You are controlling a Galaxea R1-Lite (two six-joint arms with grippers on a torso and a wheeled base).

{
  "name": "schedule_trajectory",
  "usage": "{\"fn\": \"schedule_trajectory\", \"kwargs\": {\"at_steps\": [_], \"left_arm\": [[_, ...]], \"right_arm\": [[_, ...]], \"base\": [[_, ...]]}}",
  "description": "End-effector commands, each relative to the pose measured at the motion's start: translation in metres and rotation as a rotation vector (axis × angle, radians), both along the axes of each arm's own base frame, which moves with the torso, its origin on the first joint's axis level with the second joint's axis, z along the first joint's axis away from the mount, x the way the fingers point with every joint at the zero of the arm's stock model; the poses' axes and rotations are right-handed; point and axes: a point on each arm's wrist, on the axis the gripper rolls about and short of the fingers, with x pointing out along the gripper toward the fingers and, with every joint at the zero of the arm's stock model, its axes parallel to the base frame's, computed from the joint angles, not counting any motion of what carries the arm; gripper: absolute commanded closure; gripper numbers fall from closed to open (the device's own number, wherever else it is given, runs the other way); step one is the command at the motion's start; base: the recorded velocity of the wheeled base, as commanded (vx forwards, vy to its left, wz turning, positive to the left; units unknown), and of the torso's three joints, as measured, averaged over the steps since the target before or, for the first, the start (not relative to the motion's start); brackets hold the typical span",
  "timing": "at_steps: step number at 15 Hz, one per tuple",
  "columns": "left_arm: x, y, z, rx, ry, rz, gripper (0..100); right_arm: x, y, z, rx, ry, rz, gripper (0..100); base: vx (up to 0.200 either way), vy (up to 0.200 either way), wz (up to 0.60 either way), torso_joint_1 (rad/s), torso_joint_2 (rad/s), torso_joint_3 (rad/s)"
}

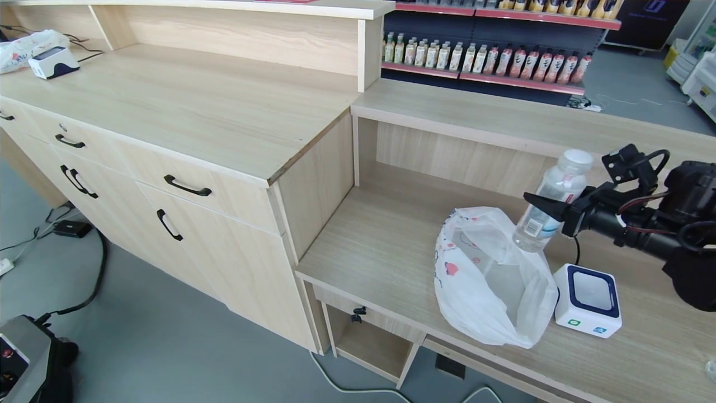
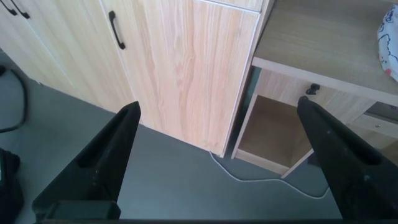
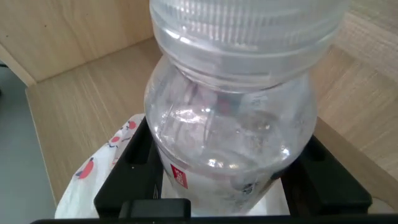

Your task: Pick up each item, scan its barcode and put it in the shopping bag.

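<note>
In the head view, the right gripper (image 1: pixel 545 208) is clamped on a clear bottle (image 1: pixel 559 182), held off the desk (image 1: pixel 380 235) and tilted, cap up. The bottle's lower end shows against the edge of the bag (image 1: pixel 481 280). The bag is white plastic with red print and lies on the desk with its mouth open. A white scanner (image 1: pixel 588 299) with a dark-framed window stands just beside the bag, on the robot's right. To the left, a higher counter (image 1: pixel 184 112) carries drawers with black handles (image 1: pixel 187 186). At its far end sit a second scanner (image 1: pixel 53 61) and another bag (image 1: pixel 25 47). Shelves of drinks (image 1: pixel 481 56) stand behind the desk.

In the left wrist view, the left gripper (image 2: pixel 217 106) hangs over the grey floor (image 2: pixel 155 174) with its black fingers (image 2: pixel 112 149) spread wide and nothing between them. Beyond it are a cabinet door (image 2: pixel 180 68) and an open cubby (image 2: pixel 273 130) under the desk. A pale cable (image 2: pixel 261 177) lies on the floor before the cubby. A bit of the bag (image 2: pixel 388 37) shows on the desk top.

In the right wrist view, the bottle (image 3: pixel 230 124) sits between the gripper's (image 3: pixel 224 186) black fingers (image 3: pixel 127 168), which press it on both sides. It has a ribbed neck and a small red mark near the top of its label. The bag (image 3: pixel 93 180) lies below it on the desk (image 3: pixel 81 112).
</note>
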Motion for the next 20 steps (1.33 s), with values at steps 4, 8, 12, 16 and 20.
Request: {"fn": "schedule_trajectory", "kwargs": {"at_steps": [4,8,12,16,20], "left_arm": [[0.000,0.000,0.000,0.000,-0.001,-0.001,0],[0.000,0.000,0.000,0.000,-0.001,0.001,0],[0.000,0.000,0.000,0.000,0.000,-0.001,0],[0.000,0.000,0.000,0.000,-0.001,0.001,0],[0.000,0.000,0.000,0.000,-0.001,0.001,0]], "right_arm": [[0.032,0.009,-0.054,0.005,0.050,0.034,100],[0.045,0.008,-0.075,0.000,0.003,0.036,100],[0.056,0.007,-0.089,-0.004,-0.040,0.036,100],[0.068,0.007,-0.095,-0.008,-0.067,0.036,100],[0.073,0.014,-0.099,-0.006,-0.065,0.053,100]], "base": [[0.000,0.000,0.00,0.000,0.00,0.000],[0.000,0.000,0.00,0.000,0.00,0.000],[0.000,0.000,0.00,0.000,0.00,0.000],[0.000,0.000,0.00,0.000,0.00,0.000],[0.000,0.000,0.00,0.000,0.00,0.000]]}}
